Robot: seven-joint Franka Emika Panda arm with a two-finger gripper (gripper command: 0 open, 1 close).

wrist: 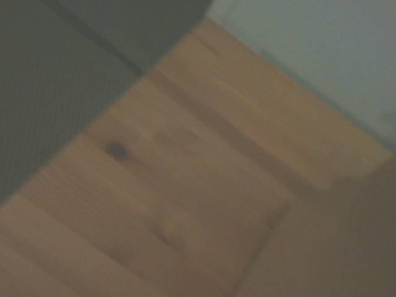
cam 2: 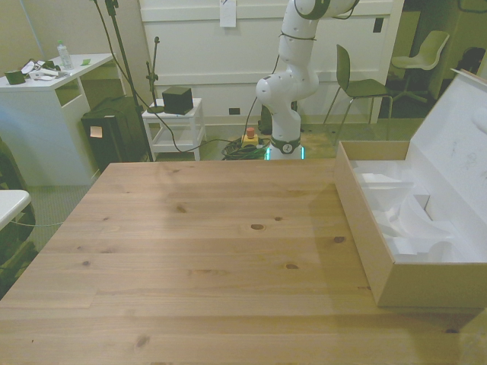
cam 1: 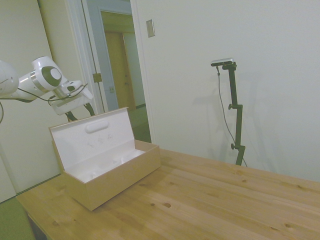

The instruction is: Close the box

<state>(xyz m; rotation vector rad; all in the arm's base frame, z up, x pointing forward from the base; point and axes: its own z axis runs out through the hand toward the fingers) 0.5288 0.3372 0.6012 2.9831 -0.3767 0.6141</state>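
In the side view the white arm (cam 1: 30,80) comes in at the far left, raised above the table; its gripper (cam 1: 80,111) hangs behind the top edge of the lid (cam 1: 92,135), the dark fingers (cam 1: 90,108) partly hidden by that edge, so I cannot tell whether they are apart or together, nor whether they touch the lid. Just right of it sits the box (cam 1: 117,177), open, on the table (cam 1: 225,200) near the left end; the lid stands upright from the far long side, its white lining and raised bump (cam 1: 96,127) facing the room; white packing lies inside. In the front view the box (cam 2: 365,228) lies at the right edge of the table (cam 2: 198,243), its lid (cam 2: 464,144) leaning outward. The wrist view is blurred; it shows bare table (wrist: 185,185) boards with a dark knot (wrist: 116,150).
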